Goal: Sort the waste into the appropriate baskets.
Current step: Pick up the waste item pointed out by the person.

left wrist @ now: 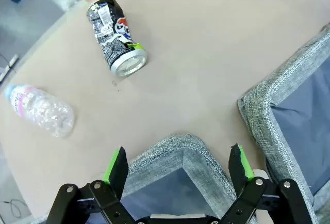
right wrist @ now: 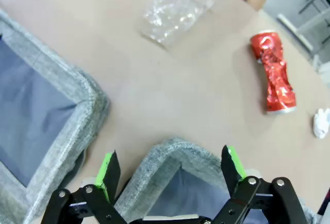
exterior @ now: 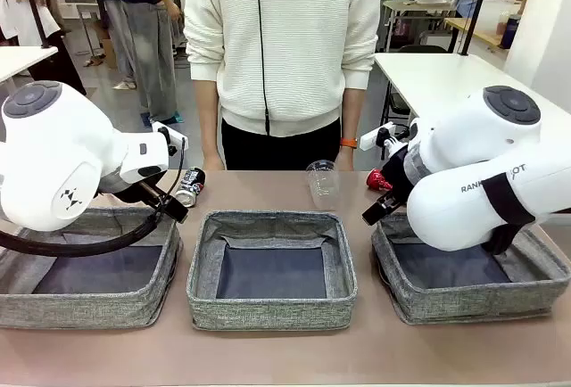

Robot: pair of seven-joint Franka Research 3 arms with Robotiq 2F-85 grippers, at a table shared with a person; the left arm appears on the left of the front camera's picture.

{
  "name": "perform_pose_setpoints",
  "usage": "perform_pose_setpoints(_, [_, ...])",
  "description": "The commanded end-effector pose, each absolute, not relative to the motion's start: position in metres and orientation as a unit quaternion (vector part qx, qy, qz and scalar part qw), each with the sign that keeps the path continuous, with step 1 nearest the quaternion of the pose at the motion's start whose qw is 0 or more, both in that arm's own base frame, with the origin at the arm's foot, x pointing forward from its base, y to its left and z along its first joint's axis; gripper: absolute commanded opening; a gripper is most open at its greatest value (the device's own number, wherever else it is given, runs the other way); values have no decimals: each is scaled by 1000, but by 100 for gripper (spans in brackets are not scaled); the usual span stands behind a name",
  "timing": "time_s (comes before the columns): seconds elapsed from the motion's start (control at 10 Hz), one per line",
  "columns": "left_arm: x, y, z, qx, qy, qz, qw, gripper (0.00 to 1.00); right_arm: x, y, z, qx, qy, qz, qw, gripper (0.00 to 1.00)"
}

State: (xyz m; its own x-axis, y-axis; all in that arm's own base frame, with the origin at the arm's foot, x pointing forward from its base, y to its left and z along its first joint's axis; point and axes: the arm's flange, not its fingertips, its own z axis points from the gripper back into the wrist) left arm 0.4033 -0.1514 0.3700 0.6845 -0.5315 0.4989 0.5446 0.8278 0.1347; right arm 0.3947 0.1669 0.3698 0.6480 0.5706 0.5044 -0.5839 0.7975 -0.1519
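grey woven baskets (exterior: 270,311): three abreast
left gripper (left wrist: 178,152): jaws apart, dark printed can (left wrist: 116,35) at 11 o'clock
right gripper (right wrist: 168,154): jaws apart, crushed red can (right wrist: 272,74) at 1 o'clock

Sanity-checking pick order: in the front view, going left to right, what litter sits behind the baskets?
dark printed can → clear plastic cup → crushed red can

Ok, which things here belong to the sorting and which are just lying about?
Job: dark printed drink can, crushed red can, clear plastic cup, clear plastic bottle, crumpled white paper ball, three grey woven fabric baskets.
Not job: person in white sweater, white side table behind.
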Motion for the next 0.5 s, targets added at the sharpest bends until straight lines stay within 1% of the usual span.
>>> perform_pose_setpoints(0.0, [403, -151, 370, -12, -268, -293, 918, 100, 395, 167, 370, 12, -274, 318, 908, 100])
perform_pose_setpoints(0.4, [403, -151, 370, -12, -268, -293, 918, 100, 395, 167, 370, 12, -274, 318, 908, 100])
